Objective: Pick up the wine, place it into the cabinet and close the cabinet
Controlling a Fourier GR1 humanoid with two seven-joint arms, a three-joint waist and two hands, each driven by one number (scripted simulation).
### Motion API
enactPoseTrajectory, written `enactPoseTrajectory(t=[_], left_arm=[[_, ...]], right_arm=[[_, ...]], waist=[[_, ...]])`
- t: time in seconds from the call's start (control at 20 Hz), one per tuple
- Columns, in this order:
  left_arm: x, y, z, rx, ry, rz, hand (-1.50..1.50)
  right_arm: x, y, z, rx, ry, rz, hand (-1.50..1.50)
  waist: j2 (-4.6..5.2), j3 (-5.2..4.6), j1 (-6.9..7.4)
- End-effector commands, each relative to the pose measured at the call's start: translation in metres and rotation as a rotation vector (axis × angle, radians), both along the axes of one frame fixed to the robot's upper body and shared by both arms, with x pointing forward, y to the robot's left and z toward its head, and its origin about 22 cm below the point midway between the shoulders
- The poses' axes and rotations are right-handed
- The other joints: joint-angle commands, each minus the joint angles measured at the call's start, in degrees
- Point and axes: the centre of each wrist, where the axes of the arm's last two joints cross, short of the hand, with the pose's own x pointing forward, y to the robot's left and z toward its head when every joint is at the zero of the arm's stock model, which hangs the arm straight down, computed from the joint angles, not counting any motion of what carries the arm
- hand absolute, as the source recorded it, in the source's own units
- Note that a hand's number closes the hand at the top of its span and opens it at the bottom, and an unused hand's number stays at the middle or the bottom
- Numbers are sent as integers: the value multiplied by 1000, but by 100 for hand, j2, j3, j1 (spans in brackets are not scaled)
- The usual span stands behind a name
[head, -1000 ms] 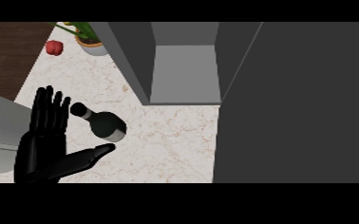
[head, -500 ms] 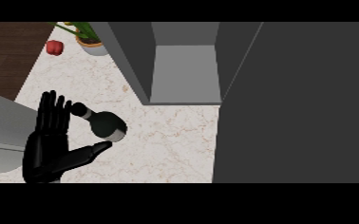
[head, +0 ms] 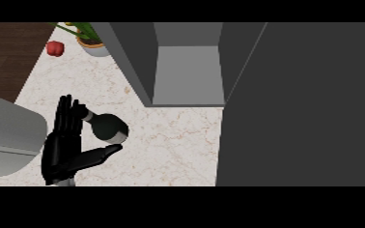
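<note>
1. The wine bottle stands upright on the marble counter, well short of the cabinet. It has not been lifted yet.
2. The left hand is right beside it, fingers straight and spread behind the neck, thumb out beside the bottle's body. It is open and has hold of nothing, though the fingers look to be touching the neck.
3. The right hand shows nowhere in the head view.
4. The cabinet stands open, its inside bare as far as can be seen, and the dark door is swung out at the right.
5. My read: everything is still to do. That means grasp, carry, place inside, then shut the door.
</note>
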Motion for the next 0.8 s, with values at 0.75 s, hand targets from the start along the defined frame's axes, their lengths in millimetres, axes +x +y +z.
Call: enactPoseTrajectory(t=[0.75], left_arm=[[2, 13, -57, -13, 10, -37, -150]], right_arm=[[-39, -7, 19, 45, -50, 58, -150]], waist=[[0, 1, 0]])
